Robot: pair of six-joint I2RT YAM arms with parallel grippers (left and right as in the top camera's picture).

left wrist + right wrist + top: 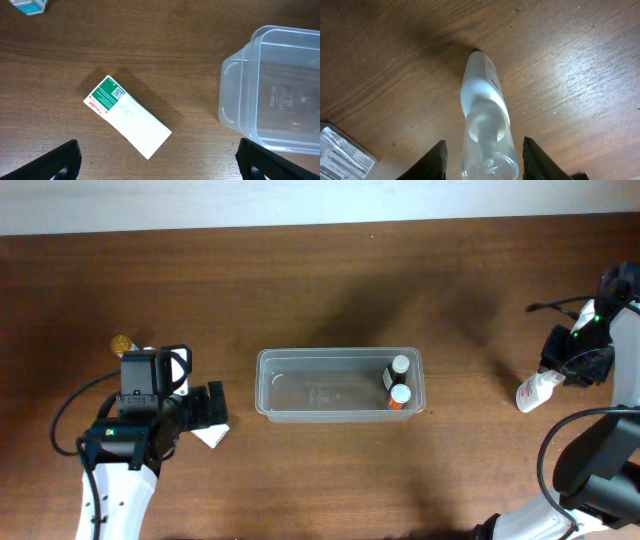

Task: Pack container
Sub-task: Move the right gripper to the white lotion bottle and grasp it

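Observation:
The clear plastic container (300, 385) stands mid-table, with two small white-capped bottles (400, 366) at its right end. A white box with a green label (127, 117) lies flat left of the container (240, 95); in the overhead view the box (213, 437) peeks out from under my left gripper (214, 410). In the left wrist view that gripper (156, 167) is open and empty above the box. My right gripper (485, 162) is open, its fingers on either side of a white spray bottle with a clear cap (482, 95), with gaps on both sides. The bottle (533, 390) stands at the far right.
A small gold object (121, 342) sits behind the left arm. A blue and white item (30, 6) lies far left of the box. A printed foil packet (342, 150) lies beside the spray bottle. The table's back edge runs along the top.

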